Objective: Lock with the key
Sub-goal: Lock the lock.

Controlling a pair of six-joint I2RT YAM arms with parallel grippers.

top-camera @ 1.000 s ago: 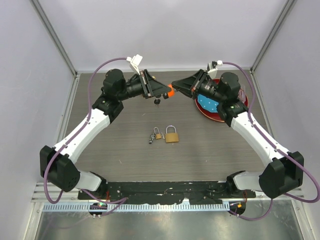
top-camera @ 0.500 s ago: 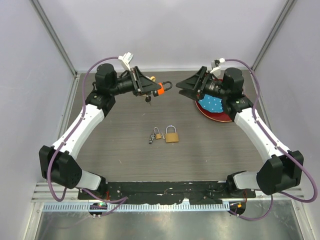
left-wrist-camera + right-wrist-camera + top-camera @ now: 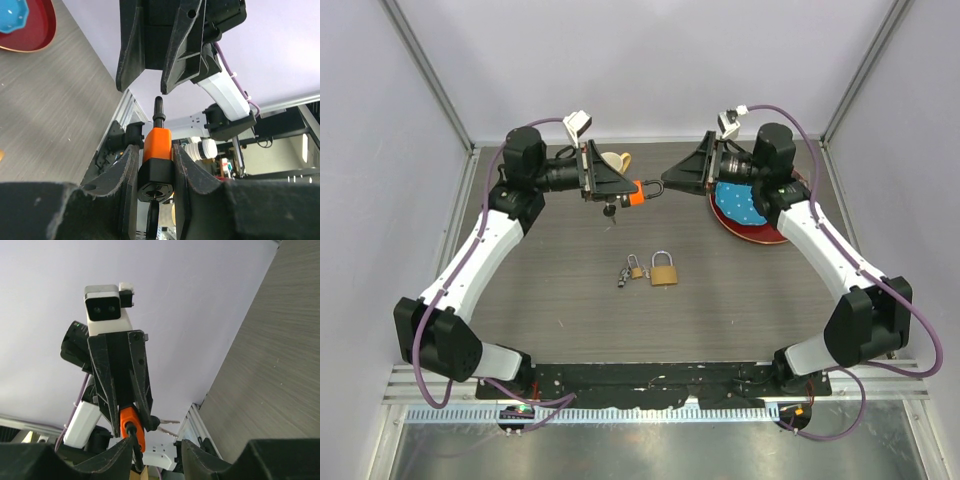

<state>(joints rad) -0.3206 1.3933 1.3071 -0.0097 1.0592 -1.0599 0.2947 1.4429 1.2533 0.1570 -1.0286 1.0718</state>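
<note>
My left gripper (image 3: 628,189) is shut on an orange and black padlock (image 3: 636,190), held above the table with its dark shackle (image 3: 654,188) pointing right. The left wrist view shows the padlock (image 3: 157,150) squeezed between both pads, and a key (image 3: 152,220) sits in the keyhole underneath. In the top view the key (image 3: 610,210) hangs below the lock. My right gripper (image 3: 669,186) faces it, open. In the right wrist view the shackle (image 3: 134,446) lies just inside my right gripper (image 3: 157,452), beside its left finger, and spare keys (image 3: 167,424) stick out beside the padlock (image 3: 131,424).
On the table's middle lie a brass padlock (image 3: 664,272) and a smaller padlock with keys (image 3: 631,270). A red plate (image 3: 760,230) holding a blue thing sits under the right arm. A beige object (image 3: 616,160) lies behind the left gripper.
The right gripper went from shut to open. The left gripper drew back to the left with the padlock, and the right gripper followed up to the shackle.
</note>
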